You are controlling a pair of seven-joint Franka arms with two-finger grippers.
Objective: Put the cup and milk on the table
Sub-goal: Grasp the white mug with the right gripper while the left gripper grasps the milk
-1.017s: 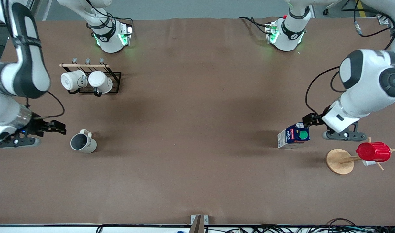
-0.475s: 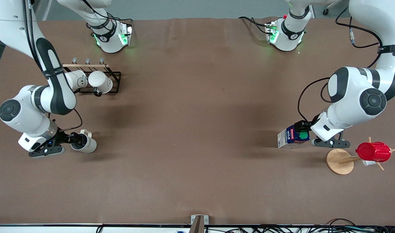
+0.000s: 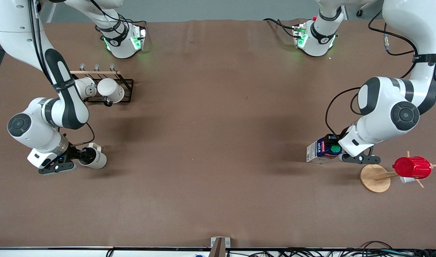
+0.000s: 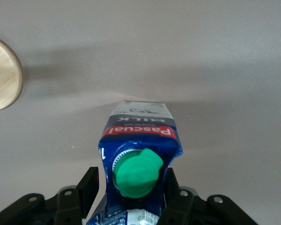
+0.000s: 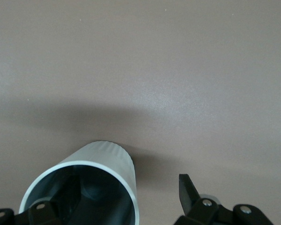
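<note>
The cup (image 3: 94,158) stands on the brown worktop (image 3: 211,142) near the edge at the right arm's end, about halfway between the robots' edge and the camera's edge. It is upright, mouth up, with its small loop handle turned toward the robots' edge. The right gripper (image 3: 83,154) is low at the cup's rim, on the side toward the right arm's end. In the right wrist view one finger sits inside the grey mouth of the cup (image 5: 86,187) and the other finger (image 5: 189,191) stands outside with a clear gap to the wall, so the jaws are wide and grip nothing yet.

The milk (image 3: 323,151) stands on the worktop near the edge at the left arm's end, also about midway between the robots' edge and the camera's edge. The left gripper (image 3: 336,148) is at its top. In the left wrist view the two black fingers (image 4: 90,183) are on both sides of the blue top of the milk (image 4: 138,161), beside the green cap (image 4: 136,172), and seem to touch it, so the jaws hold the milk.

A rack (image 3: 107,87) with two white mugs (image 3: 111,90) is near the corner at the right arm's base. A wooden stand (image 3: 375,177) carrying a red cup (image 3: 412,167) is just beside the milk, toward the left arm's end
</note>
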